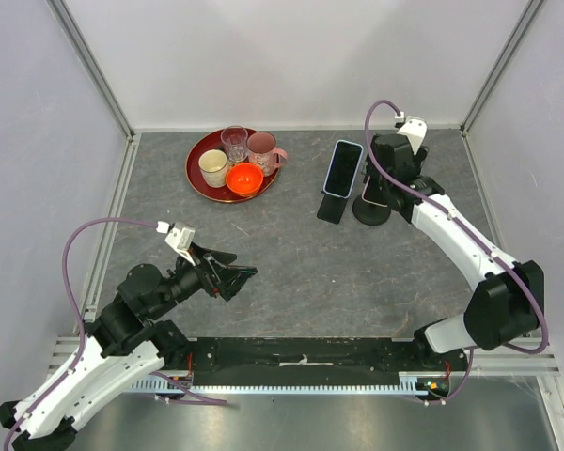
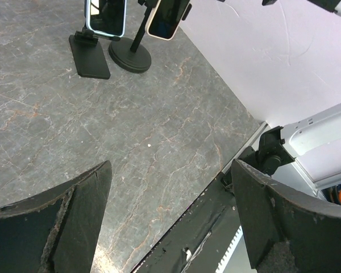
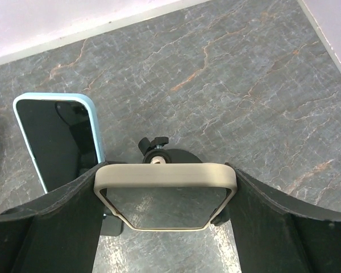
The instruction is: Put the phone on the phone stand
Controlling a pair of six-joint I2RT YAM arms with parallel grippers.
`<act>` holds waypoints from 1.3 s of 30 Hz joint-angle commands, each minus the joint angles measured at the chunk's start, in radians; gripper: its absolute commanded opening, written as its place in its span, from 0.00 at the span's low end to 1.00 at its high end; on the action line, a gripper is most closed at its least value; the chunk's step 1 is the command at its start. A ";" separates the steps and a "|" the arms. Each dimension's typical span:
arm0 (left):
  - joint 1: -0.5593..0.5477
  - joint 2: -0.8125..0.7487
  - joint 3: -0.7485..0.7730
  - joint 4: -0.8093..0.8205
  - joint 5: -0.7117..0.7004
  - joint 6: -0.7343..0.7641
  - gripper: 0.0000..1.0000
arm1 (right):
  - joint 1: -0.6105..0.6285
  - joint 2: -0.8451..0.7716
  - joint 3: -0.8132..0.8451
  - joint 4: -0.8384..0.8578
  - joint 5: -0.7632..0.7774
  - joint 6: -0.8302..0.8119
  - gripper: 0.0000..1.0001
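Observation:
A beige-cased phone (image 3: 165,175) sits between my right gripper's fingers (image 3: 51,222), which press on both of its sides. It is held upright at the head of the black round-base phone stand (image 3: 159,149), whose clamp corners show at the phone's lower edge. In the left wrist view the beige phone (image 2: 167,17) is at the top of the stand's pole above the round base (image 2: 129,57). My right gripper (image 1: 383,177) is over the stand (image 1: 369,211). My left gripper (image 1: 235,274) is open and empty at the near left, far from the stand.
A blue-cased phone (image 1: 343,169) leans on a second, flat black stand (image 1: 332,209) just left of the round one. A red tray (image 1: 193,174) at the back holds a glass, a pink mug, a cream cup and an orange bowl. White walls enclose the table.

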 commanded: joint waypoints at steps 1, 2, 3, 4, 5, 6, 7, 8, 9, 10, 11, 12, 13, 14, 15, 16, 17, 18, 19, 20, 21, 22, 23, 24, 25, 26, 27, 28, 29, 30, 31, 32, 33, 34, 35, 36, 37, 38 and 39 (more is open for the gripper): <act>-0.001 -0.006 0.013 0.026 0.022 -0.031 0.91 | -0.016 0.078 0.081 -0.177 -0.140 0.027 0.00; -0.001 -0.006 0.011 0.027 0.020 -0.031 0.91 | -0.024 0.089 0.104 -0.192 -0.150 0.026 0.00; -0.001 -0.001 0.011 0.026 0.022 -0.033 0.91 | -0.039 0.109 0.111 -0.218 -0.172 0.023 0.00; -0.001 0.003 0.010 0.027 0.028 -0.033 0.91 | -0.044 0.117 0.121 -0.234 -0.180 0.023 0.00; -0.001 0.006 0.011 0.035 0.031 -0.034 0.91 | -0.050 0.124 0.133 -0.245 -0.188 0.015 0.00; -0.001 0.012 0.011 0.035 0.035 -0.034 0.91 | -0.056 0.135 0.138 -0.263 -0.202 0.010 0.00; -0.001 0.016 0.011 0.038 0.041 -0.034 0.91 | -0.056 0.138 0.138 -0.271 -0.203 0.007 0.00; -0.001 0.019 0.011 0.041 0.042 -0.036 0.91 | -0.056 0.141 0.133 -0.277 -0.203 0.010 0.00; -0.001 0.022 0.010 0.043 0.045 -0.036 0.91 | -0.056 0.137 0.122 -0.283 -0.205 0.013 0.00; -0.001 0.028 0.011 0.047 0.049 -0.036 0.91 | -0.059 0.134 0.110 -0.281 -0.212 0.019 0.00; -0.001 0.032 0.010 0.047 0.052 -0.036 0.91 | -0.062 0.127 0.083 -0.280 -0.220 0.024 0.00; -0.001 0.036 0.010 0.050 0.054 -0.039 0.91 | -0.064 0.121 0.069 -0.275 -0.232 0.030 0.00; -0.001 0.042 0.010 0.055 0.060 -0.039 0.90 | -0.064 0.118 0.058 -0.272 -0.251 0.030 0.00; -0.001 0.045 0.007 0.058 0.061 -0.040 0.90 | -0.064 0.117 0.038 -0.272 -0.257 0.036 0.00; -0.001 0.046 0.007 0.061 0.065 -0.040 0.90 | -0.064 0.108 0.029 -0.269 -0.260 0.038 0.00; -0.001 0.054 0.007 0.066 0.069 -0.040 0.90 | -0.065 0.104 0.017 -0.263 -0.266 0.036 0.00; -0.001 0.055 0.007 0.067 0.072 -0.040 0.90 | -0.064 0.104 0.000 -0.260 -0.269 0.038 0.00; -0.001 0.059 0.007 0.070 0.074 -0.040 0.90 | -0.064 0.101 -0.007 -0.262 -0.272 0.039 0.00; -0.001 0.060 0.008 0.072 0.075 -0.042 0.90 | -0.064 0.101 -0.011 -0.262 -0.277 0.039 0.00; -0.001 0.062 0.007 0.075 0.077 -0.042 0.90 | -0.064 0.101 -0.023 -0.262 -0.288 0.039 0.00; -0.001 0.065 0.007 0.076 0.080 -0.043 0.90 | -0.062 0.100 -0.028 -0.262 -0.291 0.039 0.00; -0.001 0.065 0.007 0.078 0.081 -0.042 0.90 | -0.064 0.098 -0.036 -0.260 -0.291 0.041 0.00; -0.001 0.065 0.007 0.079 0.083 -0.042 0.90 | -0.064 0.098 -0.034 -0.258 -0.289 0.043 0.00; -0.001 0.065 0.004 0.081 0.083 -0.045 0.90 | -0.064 0.098 -0.033 -0.260 -0.295 0.046 0.00; -0.001 0.065 0.000 0.084 0.083 -0.045 0.90 | -0.064 0.097 -0.039 -0.262 -0.301 0.053 0.00; -0.001 0.065 0.000 0.086 0.086 -0.045 0.90 | -0.064 0.095 -0.040 -0.263 -0.311 0.056 0.00; -0.001 0.066 0.002 0.081 0.091 -0.045 0.89 | -0.064 0.095 -0.043 -0.263 -0.323 0.058 0.00; -0.001 0.065 -0.001 0.084 0.094 -0.046 0.89 | -0.064 0.095 -0.043 -0.266 -0.328 0.059 0.00; -0.001 0.063 -0.003 0.083 0.095 -0.048 0.89 | -0.064 0.094 -0.040 -0.271 -0.331 0.062 0.00; -0.001 0.059 -0.003 0.082 0.094 -0.048 0.89 | -0.065 0.094 -0.037 -0.271 -0.335 0.066 0.00; -0.001 0.056 -0.003 0.082 0.094 -0.048 0.89 | -0.064 0.092 -0.025 -0.274 -0.338 0.064 0.00; -0.001 0.057 -0.004 0.084 0.092 -0.046 0.89 | -0.065 0.091 -0.017 -0.281 -0.340 0.064 0.00; -0.001 0.056 -0.004 0.083 0.094 -0.046 0.89 | -0.064 0.088 -0.010 -0.284 -0.341 0.063 0.00; -0.001 0.057 -0.003 0.082 0.092 -0.046 0.89 | -0.064 0.083 0.001 -0.288 -0.344 0.058 0.01; -0.001 0.057 -0.001 0.084 0.095 -0.046 0.89 | -0.064 0.071 0.004 -0.291 -0.343 0.052 0.07; -0.001 0.056 0.000 0.083 0.095 -0.048 0.89 | -0.062 0.062 0.009 -0.292 -0.343 0.035 0.26; -0.001 0.054 0.002 0.082 0.094 -0.046 0.89 | -0.064 0.055 0.019 -0.291 -0.338 0.024 0.37; -0.001 0.052 0.002 0.081 0.092 -0.043 0.89 | -0.064 0.036 0.027 -0.294 -0.337 0.014 0.47; -0.001 0.052 0.004 0.079 0.091 -0.042 0.89 | -0.064 0.026 0.035 -0.291 -0.338 -0.009 0.68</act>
